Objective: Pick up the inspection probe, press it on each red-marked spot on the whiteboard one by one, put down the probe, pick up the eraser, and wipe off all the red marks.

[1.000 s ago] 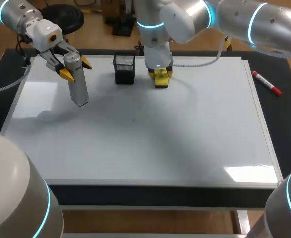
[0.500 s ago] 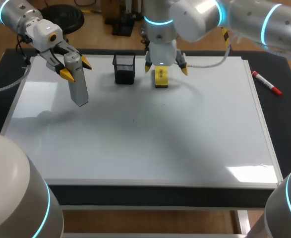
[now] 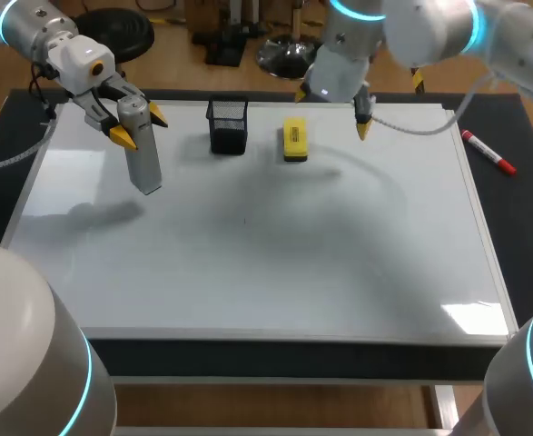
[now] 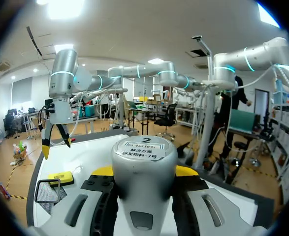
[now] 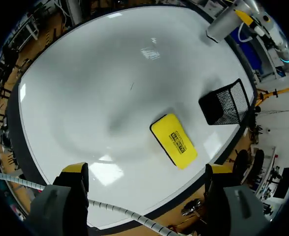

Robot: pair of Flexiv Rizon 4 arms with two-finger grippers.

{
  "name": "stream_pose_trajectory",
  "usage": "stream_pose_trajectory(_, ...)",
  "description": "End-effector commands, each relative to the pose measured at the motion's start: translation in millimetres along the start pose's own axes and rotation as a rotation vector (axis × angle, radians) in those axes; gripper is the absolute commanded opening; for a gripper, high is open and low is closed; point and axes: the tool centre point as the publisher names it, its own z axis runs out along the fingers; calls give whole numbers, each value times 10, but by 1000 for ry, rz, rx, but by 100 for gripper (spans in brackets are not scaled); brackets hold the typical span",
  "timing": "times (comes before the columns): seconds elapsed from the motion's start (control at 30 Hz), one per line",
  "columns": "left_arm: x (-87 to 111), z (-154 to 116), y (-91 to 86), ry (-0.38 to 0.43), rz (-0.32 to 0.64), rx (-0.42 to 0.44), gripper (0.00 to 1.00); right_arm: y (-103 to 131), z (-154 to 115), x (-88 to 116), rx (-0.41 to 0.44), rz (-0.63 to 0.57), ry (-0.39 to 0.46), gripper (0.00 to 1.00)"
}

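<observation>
The inspection probe [image 3: 143,159], a silver cylinder, is clamped between the 2 yellow-tipped fingers of the left gripper [image 3: 139,125], which grip it near its upper end from 2 sides. It is hung almost upright over the left part of the whiteboard [image 3: 339,254], and its shadow is cast on the board apart from its lower end. In the left wrist view the capped top of the probe [image 4: 143,167] is seen filling the space between the fingers of the left gripper [image 4: 144,170], with a labelled disc on its end. The yellow eraser [image 3: 294,141] is laid flat on the whiteboard near the far edge, just beside a black mesh holder [image 3: 228,127], which is stood upright on the board between the eraser and the probe. The right gripper [image 3: 331,111] is held above the far edge of the board, close to the eraser but apart from it; its fingers are spread wide and nothing is held in them. In the right wrist view the eraser [image 5: 174,141] is seen ahead of the right gripper [image 5: 146,169], between the lines of its 2 fingers yet touched by neither, with the mesh holder [image 5: 225,103] beyond it. A red marker [image 3: 488,152] is laid on the black mat [image 3: 529,227] off the board's right edge.
</observation>
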Motion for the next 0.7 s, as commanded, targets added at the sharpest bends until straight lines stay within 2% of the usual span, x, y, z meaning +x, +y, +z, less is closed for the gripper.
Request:
stream_pose_trajectory(0.03,4,9,-18,-2,0,-3,0,-66,-209,188,-38,149,-195,100)
stream_pose_trajectory(0.1,4,9,-18,-2,0,-3,0,-89,-276,224,-55,208,-242,100)
stream_pose_trajectory(0.37,4,9,-18,-2,0,-3,0,-162,-521,391,-50,446,-335,100)
stream_pose_trajectory(0.63,4,9,-18,-2,0,-3,0,-199,-739,487,-71,571,-380,100)
stream_pose_trajectory(0.67,4,9,-18,-2,0,-3,0,-206,-768,492,-77,572,-415,100)
stream_pose_trajectory(0.7,4,9,-18,-2,0,-3,0,-206,-793,499,-91,602,-398,100)
